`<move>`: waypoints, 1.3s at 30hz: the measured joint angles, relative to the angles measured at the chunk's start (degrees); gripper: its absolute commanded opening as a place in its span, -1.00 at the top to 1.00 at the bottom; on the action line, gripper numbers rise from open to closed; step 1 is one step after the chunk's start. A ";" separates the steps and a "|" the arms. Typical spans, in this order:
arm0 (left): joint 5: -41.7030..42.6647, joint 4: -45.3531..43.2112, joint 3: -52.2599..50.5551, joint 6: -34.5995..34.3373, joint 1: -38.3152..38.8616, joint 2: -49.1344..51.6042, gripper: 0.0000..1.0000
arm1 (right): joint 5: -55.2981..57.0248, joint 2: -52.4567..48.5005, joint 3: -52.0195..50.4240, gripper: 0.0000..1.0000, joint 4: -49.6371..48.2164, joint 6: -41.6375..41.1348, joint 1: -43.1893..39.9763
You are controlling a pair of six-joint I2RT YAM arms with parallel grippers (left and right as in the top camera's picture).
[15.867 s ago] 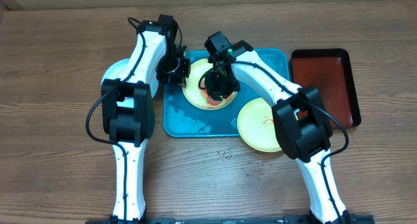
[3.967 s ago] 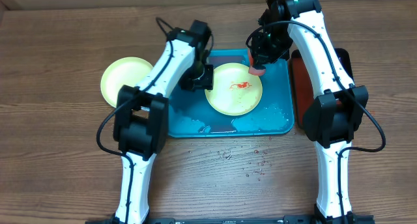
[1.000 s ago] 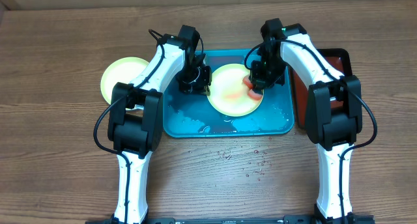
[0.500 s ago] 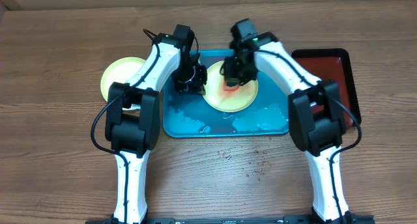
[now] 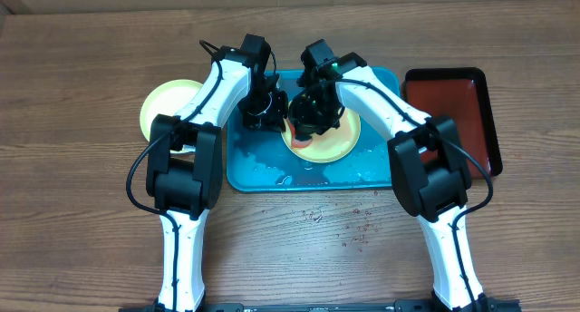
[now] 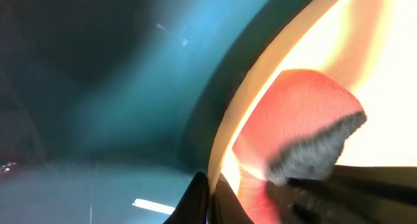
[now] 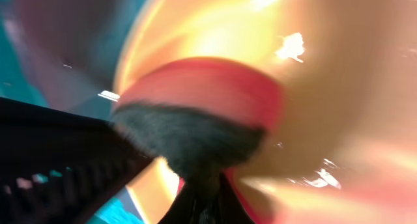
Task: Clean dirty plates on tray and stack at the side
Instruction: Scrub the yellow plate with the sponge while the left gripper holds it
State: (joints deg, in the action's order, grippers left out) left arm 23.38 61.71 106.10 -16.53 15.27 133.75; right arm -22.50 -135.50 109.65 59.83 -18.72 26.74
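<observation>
Overhead, we count two plates: one plate (image 5: 337,141) on the tray (image 5: 263,162), a second plate (image 5: 163,108) on the table (image 5: 82,212), well apart. A red tray (image 5: 453,112) sits near the right edge.

Left wrist: the left claw (image 5: 275,118) pinches the plate's rim.

Right wrist: the right claw (image 5: 308,124) clamps a sponge (image 5: 298,135), pressed on the plate.

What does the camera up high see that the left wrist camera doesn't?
Only overhead: the dark red rectangular tray with black rim and a pale yellow-green round plate lying left on the wooden table. Only left wrist: the dark grey scrubby layer of the red sponge, close up. Both: that sponge on a second yellow-green plate in the teal-blue plastic tray.
</observation>
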 measured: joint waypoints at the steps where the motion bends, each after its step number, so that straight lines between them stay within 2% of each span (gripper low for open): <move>1: 0.00 0.00 0.00 0.02 0.00 0.00 0.92 | 0.26 0.00 0.00 0.92 0.87 0.13 -0.37; 9: 0.20 -0.07 0.00 0.04 0.37 0.00 0.92 | 7.23 0.00 1.36 0.92 11.72 2.69 -7.85; 16: 0.66 -0.07 0.00 0.09 0.52 0.00 0.91 | 12.46 0.00 2.12 0.92 11.04 3.41 -11.65; 22: 0.42 0.22 0.00 0.17 0.46 0.00 0.92 | 12.28 0.00 2.12 0.92 2.97 3.58 -9.94; 27: 0.39 0.22 0.00 0.17 0.33 0.00 0.92 | 10.51 -0.02 2.12 0.92 -3.26 2.43 -5.40; 34: -0.22 0.74 0.00 0.26 0.11 0.00 0.92 | 9.42 -0.09 2.12 0.92 -2.73 1.33 2.43; 39: -0.44 0.83 -0.02 0.63 -0.42 0.00 0.92 | 8.57 -0.09 2.12 0.92 0.87 0.98 3.28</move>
State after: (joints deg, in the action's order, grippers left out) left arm 22.94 62.54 106.08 -15.90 14.85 133.75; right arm -13.93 -135.59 111.77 60.71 -17.74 30.02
